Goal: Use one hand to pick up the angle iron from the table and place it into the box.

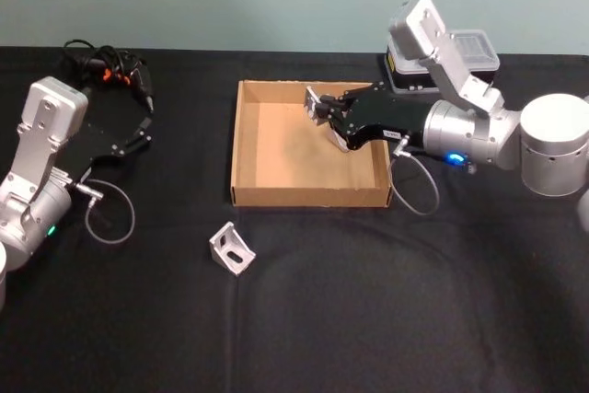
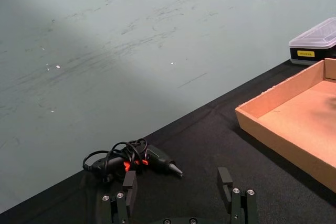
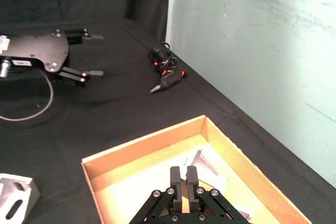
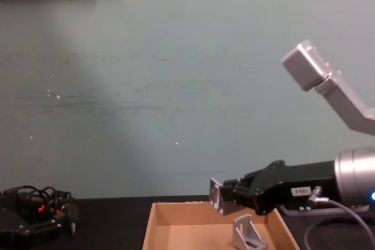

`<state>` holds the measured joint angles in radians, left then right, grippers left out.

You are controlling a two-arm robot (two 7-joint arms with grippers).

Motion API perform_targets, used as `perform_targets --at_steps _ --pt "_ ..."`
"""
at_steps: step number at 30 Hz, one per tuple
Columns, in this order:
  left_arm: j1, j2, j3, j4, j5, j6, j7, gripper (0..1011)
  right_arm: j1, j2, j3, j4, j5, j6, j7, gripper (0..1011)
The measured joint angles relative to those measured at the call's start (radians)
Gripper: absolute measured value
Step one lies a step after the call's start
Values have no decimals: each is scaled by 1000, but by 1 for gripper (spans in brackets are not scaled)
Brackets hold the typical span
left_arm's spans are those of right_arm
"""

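Over on the left, the left hand [image 2: 176, 179] hovers above the worktop [image 1: 368, 319] with its fingers spread and nothing in them. It looks parked, since this job needs one hand only. Behind it sits a tool with a tangled cord [image 1: 106, 66]. Near the front left corner of the box [image 1: 308, 196], a loose angle iron [image 1: 232, 248] waits on the worktop, so I think there is more to carry. The box is low and open on top, which makes dropping things in easy. A second angle iron [image 4: 246, 232] stands inside it. The right hand [image 1: 324, 110] hangs over the box, pinched shut on a third angle iron [image 4: 217, 194] at its tip, probably so the piece falls inside when let go. A black case [image 1: 465, 48] sits behind that arm.
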<state>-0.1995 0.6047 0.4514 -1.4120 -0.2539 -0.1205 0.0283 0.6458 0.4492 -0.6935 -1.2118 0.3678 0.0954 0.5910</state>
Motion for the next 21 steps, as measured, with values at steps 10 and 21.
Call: perform_targets --at_steps 10,21 --pt "0 0 0 0 0 0 0 1000 37 -76 -17 128 -51 -20 5 68" --pt "0 0 0 0 0 0 0 1000 74 -142 -22 244 -95 -45 19 68"
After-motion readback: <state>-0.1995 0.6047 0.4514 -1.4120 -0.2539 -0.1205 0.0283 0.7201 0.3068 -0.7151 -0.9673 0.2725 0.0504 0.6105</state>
